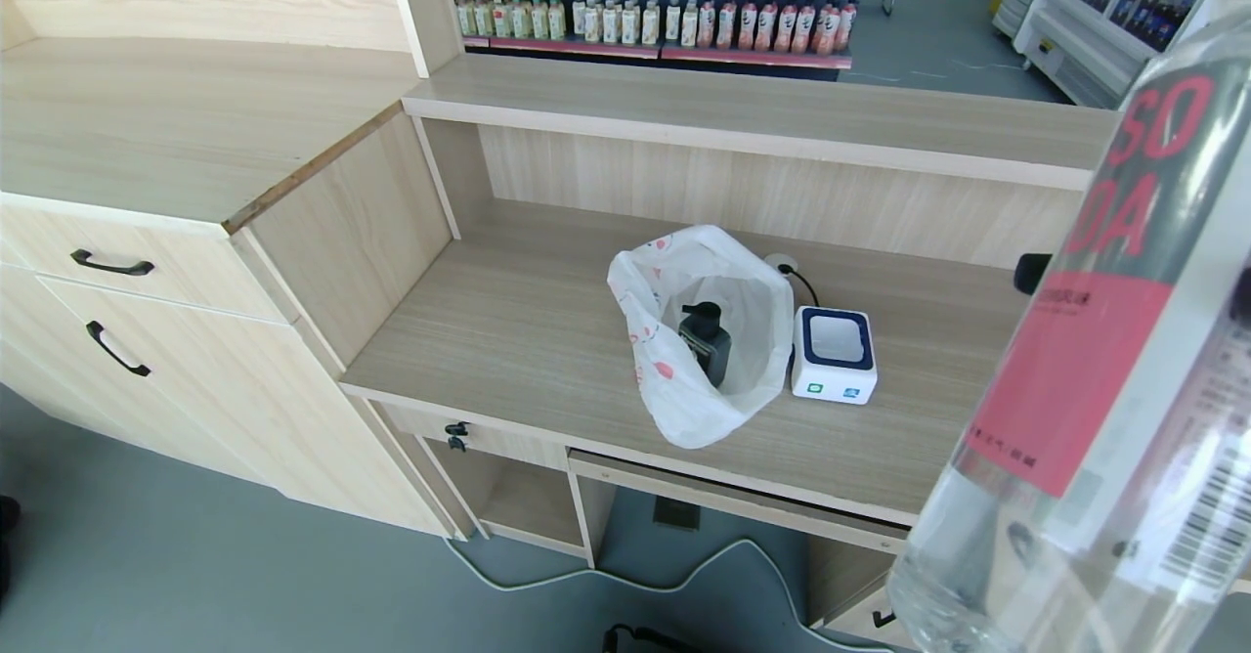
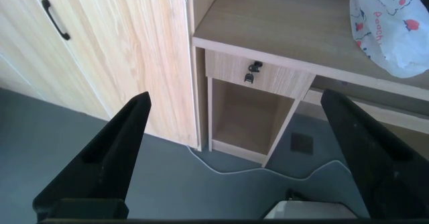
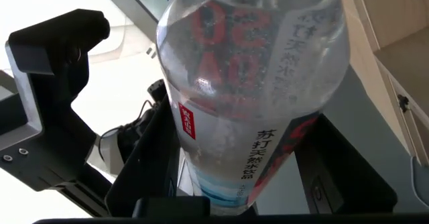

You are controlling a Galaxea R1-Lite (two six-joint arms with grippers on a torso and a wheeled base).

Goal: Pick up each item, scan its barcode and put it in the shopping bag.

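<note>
Jaws of right gripper (image 3: 241, 177) clamped on clear, red-labelled plastic soda bottle (image 1: 1095, 389); left gripper (image 2: 236, 96) jaws apart, empty, above grey floor (image 2: 201, 190).

Clear soda bottle (image 3: 255, 83), clamped in right claw (image 3: 248, 190)

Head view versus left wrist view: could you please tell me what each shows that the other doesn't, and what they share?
Head view alone: the scanner, a black pump bottle inside the shopping bag, the soda bottle close to the camera, and drink shelves behind. Left wrist view alone: the open left gripper. Both: the shopping bag, the wooden counter and the drawer lock with its keys.
</note>
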